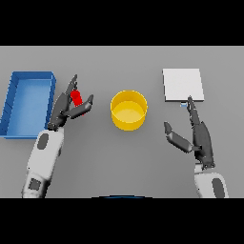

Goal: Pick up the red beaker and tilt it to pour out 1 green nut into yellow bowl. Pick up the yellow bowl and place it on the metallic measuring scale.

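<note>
Reaching for the red beaker (pixel 76 98), the left hand (pixel 66 107) was at the very first step.

In the head view, the left hand had its fingers and thumb spread out on both sides of the red beaker, but it had not closed on it, so the beaker looked not yet picked up. The beaker sat between the blue tray (pixel 14 102) and the yellow bowl (pixel 128 110). The bowl stood in the middle of the table, well apart from the metallic measuring scale (pixel 183 84). The next move likely called for the hand to squeeze the beaker, lift it and tip it over the bowl. The left arm slanted up and in from the lower left. The right hand (pixel 200 136) waited open near the scale, fingers straight and pointing at it.
</note>
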